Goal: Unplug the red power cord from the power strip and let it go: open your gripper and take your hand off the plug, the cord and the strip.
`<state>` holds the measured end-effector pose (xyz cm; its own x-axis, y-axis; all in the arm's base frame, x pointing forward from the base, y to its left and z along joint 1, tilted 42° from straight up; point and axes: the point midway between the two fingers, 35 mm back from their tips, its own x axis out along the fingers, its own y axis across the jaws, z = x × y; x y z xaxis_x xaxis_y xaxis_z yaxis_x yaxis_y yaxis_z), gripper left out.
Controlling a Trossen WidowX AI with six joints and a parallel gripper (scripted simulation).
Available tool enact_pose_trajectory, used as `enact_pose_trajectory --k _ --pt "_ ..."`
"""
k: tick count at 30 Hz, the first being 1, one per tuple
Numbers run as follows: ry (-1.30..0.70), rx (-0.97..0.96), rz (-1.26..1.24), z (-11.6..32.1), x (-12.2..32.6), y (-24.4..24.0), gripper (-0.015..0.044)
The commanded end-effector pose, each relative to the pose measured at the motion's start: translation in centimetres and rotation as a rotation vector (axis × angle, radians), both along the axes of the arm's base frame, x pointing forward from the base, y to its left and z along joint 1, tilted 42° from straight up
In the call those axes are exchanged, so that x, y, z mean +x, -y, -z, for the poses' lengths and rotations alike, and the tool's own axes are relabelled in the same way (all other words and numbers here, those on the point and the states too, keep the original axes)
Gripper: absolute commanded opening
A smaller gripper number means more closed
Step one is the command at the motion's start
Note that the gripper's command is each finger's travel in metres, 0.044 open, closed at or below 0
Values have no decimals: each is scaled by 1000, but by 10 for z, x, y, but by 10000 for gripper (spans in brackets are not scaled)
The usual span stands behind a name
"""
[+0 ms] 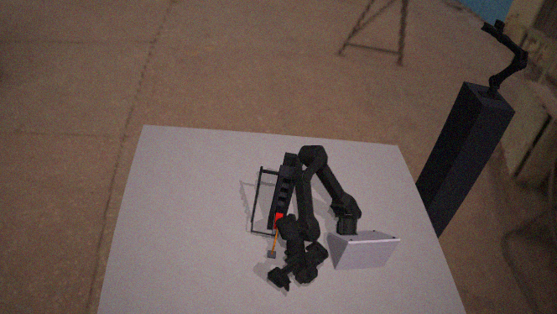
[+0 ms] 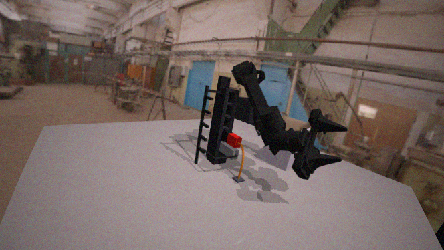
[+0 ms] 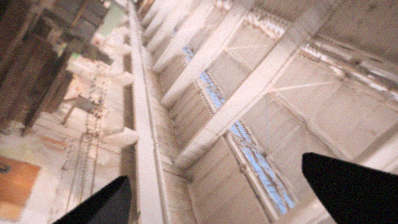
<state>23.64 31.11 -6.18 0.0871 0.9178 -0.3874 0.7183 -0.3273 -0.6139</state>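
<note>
On the bench (image 2: 100,187), the red plug (image 2: 234,140) is sitting in the upright power strip (image 2: 220,120), while the claw (image 2: 338,144) is hanging wide open, gripping nothing, well apart from it.

Old factory hall: high trussed roof (image 3: 260,90), overhead pipes (image 2: 301,40), blue doors (image 2: 199,83).

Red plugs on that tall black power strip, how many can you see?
1. A red block-shaped plug sits low on the upright black power strip, its orange cord dropping to the table. Others may hide behind the strip.
</note>
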Motion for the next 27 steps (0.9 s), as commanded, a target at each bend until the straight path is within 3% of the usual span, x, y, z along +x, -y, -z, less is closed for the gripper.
enact_pose_trajectory --k 1,4,9,19,27 --pt "-1 5 1 -2 1 -2 374" --pt "-58 25 47 -20 12 -14 295" --pt "-287 -82 232 -3 30 -11 164" --pt "-858 -413 966 30 58 34 160" --pt "-1006 -598 1703 2 51 104 160"
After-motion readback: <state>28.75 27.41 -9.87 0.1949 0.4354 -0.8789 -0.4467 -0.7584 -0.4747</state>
